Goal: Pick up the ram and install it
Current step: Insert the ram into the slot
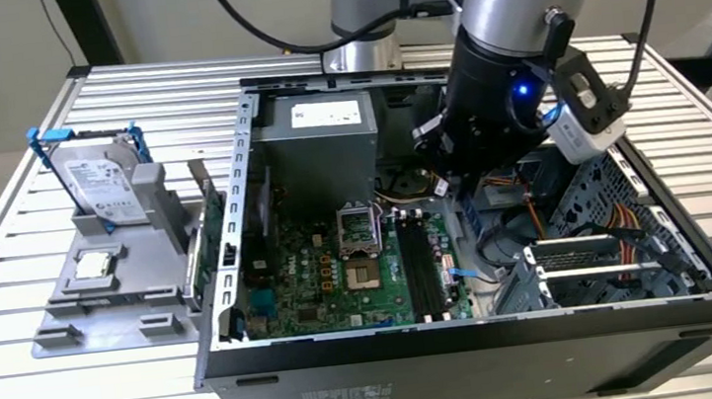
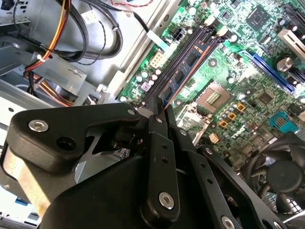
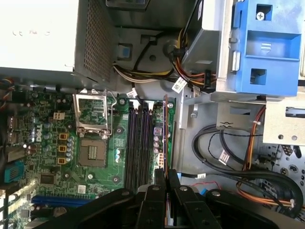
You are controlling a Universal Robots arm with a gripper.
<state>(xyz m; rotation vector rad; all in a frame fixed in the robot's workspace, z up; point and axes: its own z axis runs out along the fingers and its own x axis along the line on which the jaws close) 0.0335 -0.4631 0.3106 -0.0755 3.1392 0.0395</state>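
My gripper (image 1: 461,186) is down inside the open computer case (image 1: 225,273), above the motherboard (image 1: 325,282). In both wrist views its fingers are shut on the ram (image 3: 165,136), a thin stick, seen edge-on in the first and with its blue face and black chips showing in the second, that reaches away from the fingertips. In the second wrist view the ram (image 2: 187,67) runs along the black memory slots (image 2: 205,40), with the gripper (image 2: 156,113) closed on its near end. In the first wrist view the gripper (image 3: 165,175) holds it just beside the memory slots (image 3: 139,143), on the side of the board's edge. Whether it touches a slot I cannot tell.
A grey power supply (image 1: 316,134) stands at the back of the case and the processor socket (image 1: 359,259) beside the slots. Cable bundles (image 3: 248,167) and a blue drive bracket (image 3: 264,45) crowd one side. Outside the case a grey fixture (image 1: 89,307) carries a hard drive (image 1: 103,186) and a small chip (image 1: 96,265).
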